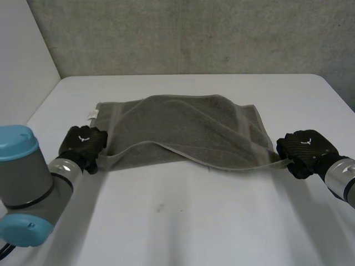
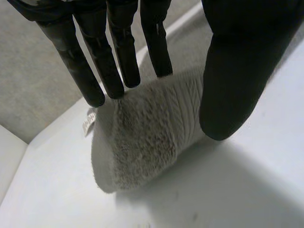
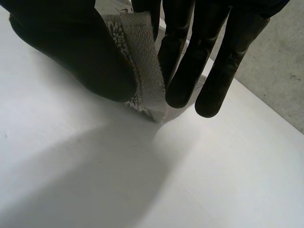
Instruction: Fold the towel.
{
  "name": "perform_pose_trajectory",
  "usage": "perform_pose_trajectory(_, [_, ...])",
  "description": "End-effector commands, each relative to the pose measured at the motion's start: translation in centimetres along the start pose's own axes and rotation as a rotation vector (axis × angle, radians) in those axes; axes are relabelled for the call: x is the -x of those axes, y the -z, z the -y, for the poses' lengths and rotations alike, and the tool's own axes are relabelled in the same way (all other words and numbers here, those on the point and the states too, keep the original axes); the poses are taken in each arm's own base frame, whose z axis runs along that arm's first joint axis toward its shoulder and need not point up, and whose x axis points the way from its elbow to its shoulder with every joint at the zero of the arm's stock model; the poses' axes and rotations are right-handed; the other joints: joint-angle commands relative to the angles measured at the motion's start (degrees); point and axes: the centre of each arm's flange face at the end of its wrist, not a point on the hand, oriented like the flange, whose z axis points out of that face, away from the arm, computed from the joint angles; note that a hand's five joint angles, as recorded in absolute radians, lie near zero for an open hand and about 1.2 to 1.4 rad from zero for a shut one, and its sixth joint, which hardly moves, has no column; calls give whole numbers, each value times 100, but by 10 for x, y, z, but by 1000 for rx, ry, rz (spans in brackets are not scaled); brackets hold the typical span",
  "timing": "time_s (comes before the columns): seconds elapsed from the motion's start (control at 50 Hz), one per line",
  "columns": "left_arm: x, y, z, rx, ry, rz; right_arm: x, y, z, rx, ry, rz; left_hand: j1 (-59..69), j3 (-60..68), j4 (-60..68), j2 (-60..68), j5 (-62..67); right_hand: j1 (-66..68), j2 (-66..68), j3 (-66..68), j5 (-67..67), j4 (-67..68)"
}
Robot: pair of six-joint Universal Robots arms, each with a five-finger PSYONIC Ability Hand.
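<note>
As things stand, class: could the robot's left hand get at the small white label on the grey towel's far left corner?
Probably yes: the small white label lies just beyond the left hand, nothing between. But that hand pinches the grey towel, so must let go first.

Grey arms (image 1: pixel 40 180), light-blue caps (image 1: pixel 15 142); black left hand (image 1: pixel 83 143), right hand (image 1: pixel 305 148).

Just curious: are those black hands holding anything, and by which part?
Both hold the towel: left hand pinches its near left corner, right hand its near right corner.
</note>
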Motion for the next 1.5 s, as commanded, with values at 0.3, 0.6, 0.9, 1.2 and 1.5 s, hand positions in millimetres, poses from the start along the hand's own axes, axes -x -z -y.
perform_pose_trajectory(0.3, [30,26,70,-236,-31,112,-33,8,46,-70,32,-84,4291,4325,4320,4326,4332,2443,1242,1209,1308,1155])
perform_pose_trajectory(0.6, [80,105,185,-463,-45,199,-99,97,193,-327,191,-327,4291,4325,4320,4326,4332,2443,1242,1209,1308,1155])
perform_pose_trajectory(0.9, [83,49,163,-296,-37,109,-108,29,146,-150,115,-239,4291,4325,4320,4326,4332,2443,1242,1209,1308,1155])
perform_pose_trajectory(1.2, [56,-69,101,-87,-30,-7,-55,-56,89,81,351,-143,4291,4325,4320,4326,4332,2443,1242,1209,1308,1155])
perform_pose_trajectory(1.5, [111,-19,287,-845,-74,304,-124,-14,269,-665,400,-757,4291,4325,4320,4326,4332,2443,1242,1209,1308,1155])
